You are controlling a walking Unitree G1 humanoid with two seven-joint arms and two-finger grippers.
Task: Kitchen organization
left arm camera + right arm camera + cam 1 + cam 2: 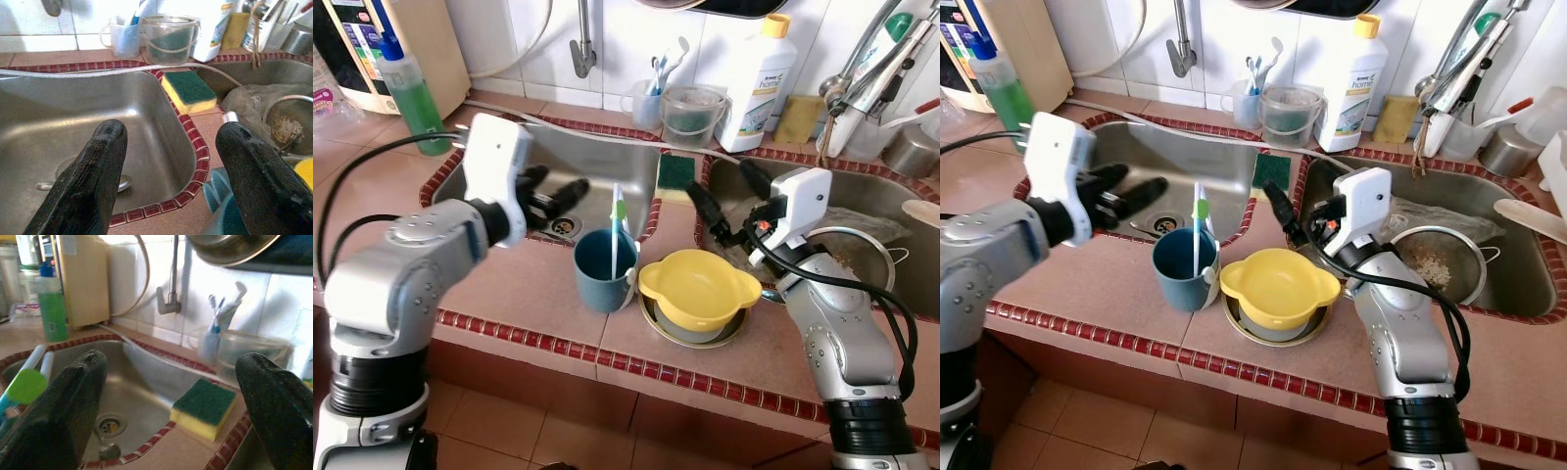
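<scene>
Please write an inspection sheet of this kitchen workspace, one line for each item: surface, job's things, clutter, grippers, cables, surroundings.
Surface: tiled counter with a red tile edge, around two steel sinks.
Job's things: blue cup holding a toothbrush; yellow bowl stacked in a metal bowl beside it.
Clutter: sponge on the divider between the sinks; strainer with food scraps in the right sink; spoon near the left sink's drain.
Grippers: left gripper open over the left sink; right gripper open over the divider; both empty.
Cables: black cables run along both arms.
Surroundings: green soap bottle, white detergent bottle, tap, tiled wall.
</scene>
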